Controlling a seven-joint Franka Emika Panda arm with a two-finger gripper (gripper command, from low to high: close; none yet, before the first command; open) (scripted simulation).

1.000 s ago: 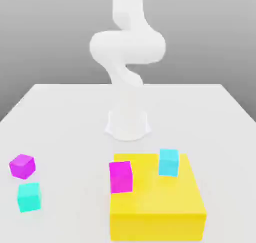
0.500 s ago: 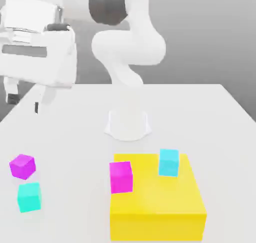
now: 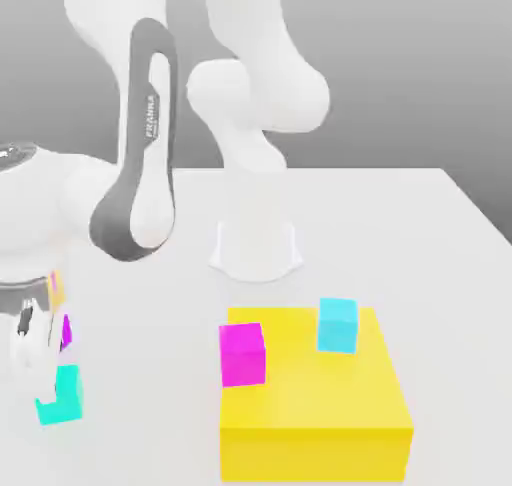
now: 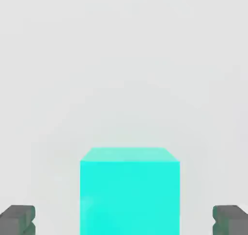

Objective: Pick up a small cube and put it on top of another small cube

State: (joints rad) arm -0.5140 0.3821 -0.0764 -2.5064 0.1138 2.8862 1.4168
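A small cyan cube [image 3: 62, 398] lies on the white table at the exterior view's left, and close behind it a small magenta cube [image 3: 65, 330] is mostly hidden by my hand. My gripper [image 3: 38, 354] hangs low over these two cubes. In the hand view the cyan cube [image 4: 130, 190] sits centred between my two dark fingertips [image 4: 17, 219], which stand wide apart on either side without touching it. My gripper [image 4: 124, 221] is open and holds nothing.
A large yellow block [image 3: 320, 414] stands at the front right of the table [image 3: 400, 214], with a magenta cube [image 3: 242, 354] and a cyan cube [image 3: 338, 324] on its top. The arm's white base [image 3: 256, 244] rises behind it.
The arm has swung down toward the exterior view's left. My hand dropped from high above the table to just over the left cyan cube, covering most of the left magenta cube.
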